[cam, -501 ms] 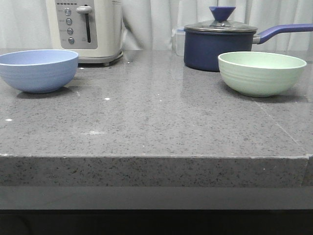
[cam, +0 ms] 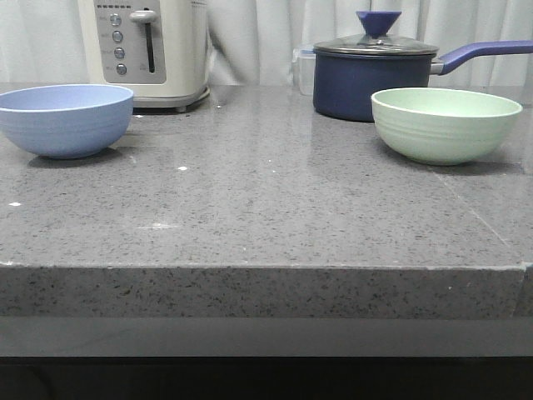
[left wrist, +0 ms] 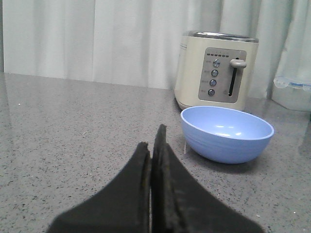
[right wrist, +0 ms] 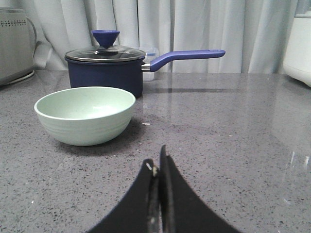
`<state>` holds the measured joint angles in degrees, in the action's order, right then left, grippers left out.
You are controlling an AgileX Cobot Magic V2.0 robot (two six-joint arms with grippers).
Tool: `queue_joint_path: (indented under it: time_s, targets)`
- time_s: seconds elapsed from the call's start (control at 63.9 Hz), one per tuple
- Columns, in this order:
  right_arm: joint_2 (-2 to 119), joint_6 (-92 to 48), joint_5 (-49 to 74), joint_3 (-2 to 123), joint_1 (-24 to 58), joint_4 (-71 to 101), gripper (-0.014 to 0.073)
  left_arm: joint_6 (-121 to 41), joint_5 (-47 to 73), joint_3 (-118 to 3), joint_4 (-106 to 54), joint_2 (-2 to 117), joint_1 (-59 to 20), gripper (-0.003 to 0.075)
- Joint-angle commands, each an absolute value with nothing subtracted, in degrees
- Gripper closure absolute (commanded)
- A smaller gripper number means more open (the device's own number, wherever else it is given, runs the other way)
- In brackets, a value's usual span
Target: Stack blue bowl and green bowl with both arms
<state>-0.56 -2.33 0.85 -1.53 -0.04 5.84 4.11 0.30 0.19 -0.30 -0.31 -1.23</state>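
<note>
The blue bowl (cam: 65,120) stands upright on the grey counter at the far left. It also shows in the left wrist view (left wrist: 226,134), a little ahead of my left gripper (left wrist: 152,138), which is shut and empty. The green bowl (cam: 445,124) stands upright at the right, in front of the saucepan. In the right wrist view the green bowl (right wrist: 84,114) is ahead of my right gripper (right wrist: 156,158), which is shut and empty. Neither arm shows in the front view.
A cream toaster (cam: 146,50) stands behind the blue bowl. A dark navy lidded saucepan (cam: 373,75) with a long handle stands behind the green bowl, next to a clear plastic container (cam: 304,70). The counter's front edge (cam: 258,268) runs across the front view.
</note>
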Motion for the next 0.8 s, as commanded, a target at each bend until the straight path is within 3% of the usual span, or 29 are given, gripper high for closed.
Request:
queue_joint_path:
  time_s: [0.0,0.438,0.783]
  targets:
    - [-1.7,-2.8,-3.8,-0.7,-0.3,5.8,0.0648,4.4,-4.0,0.6,-0.5,-1.2,-1.1,0.074]
    - [-1.7,-2.8,-13.0,-0.2,-0.3,5.8,0.0648,4.4,-7.5,0.0,-0.5,-1.2,-1.1,0.074]
    - [0.2,-2.8,9.8,19.7,-0.3,5.2,0.0648,4.4,7.2,-20.7,-0.5,2.1,-1.1,0.074]
